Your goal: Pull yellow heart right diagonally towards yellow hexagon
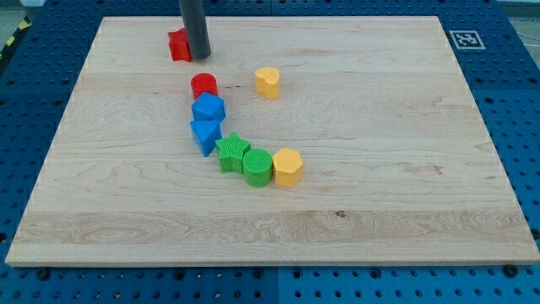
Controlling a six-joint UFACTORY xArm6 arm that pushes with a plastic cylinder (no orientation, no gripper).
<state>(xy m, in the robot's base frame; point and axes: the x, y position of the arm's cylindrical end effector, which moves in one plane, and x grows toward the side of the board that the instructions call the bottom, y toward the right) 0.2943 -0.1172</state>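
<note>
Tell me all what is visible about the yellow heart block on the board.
The yellow heart is a small, thick block, plain yellow with a matte look, lying flat on the wooden board toward the view's top centre. It stands alone and touches nothing. The red cylinder lies to its left, the yellow hexagon lower and slightly right. My tip is far to its upper left, beside another red block.

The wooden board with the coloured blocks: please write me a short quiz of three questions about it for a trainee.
1. True or false: my tip touches the small yellow heart block.
2. Which block sits directly beside the yellow hexagon block? A red cylinder; B green cylinder; C blue triangular block.
3. Fill in: my tip stands next to the ___ block at the view's top.

Key: 1 false; 2 B; 3 red.
</note>
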